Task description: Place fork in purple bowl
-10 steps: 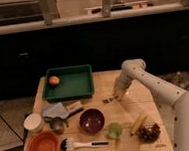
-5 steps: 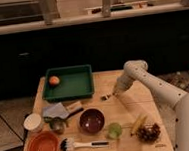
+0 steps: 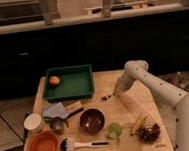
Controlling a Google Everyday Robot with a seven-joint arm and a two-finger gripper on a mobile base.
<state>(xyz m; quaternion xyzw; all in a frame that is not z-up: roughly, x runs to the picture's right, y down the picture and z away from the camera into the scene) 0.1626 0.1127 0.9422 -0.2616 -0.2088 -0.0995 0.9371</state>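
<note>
- The robot's white arm is reaching in from the lower right of the frame, and the gripper (image 3: 113, 93) is hovering low over the middle of the wooden table (image 3: 125, 112).
- The gripper is shut, but I cannot tell whether it is pinching anything.
- A small thin item that I am taking to be the fork (image 3: 107, 96) is sitting right at the gripper's tip, just beyond the lower right corner of a green tray (image 3: 75, 86).
- The purple bowl (image 3: 92, 121) is waiting below and to the left, apparently empty, so the placing is looking not yet done.
- An orange bowl (image 3: 43, 146) and a white-handled brush (image 3: 87, 144) are lying at the lower left.
- Dark cabinets are running behind the table.
</note>
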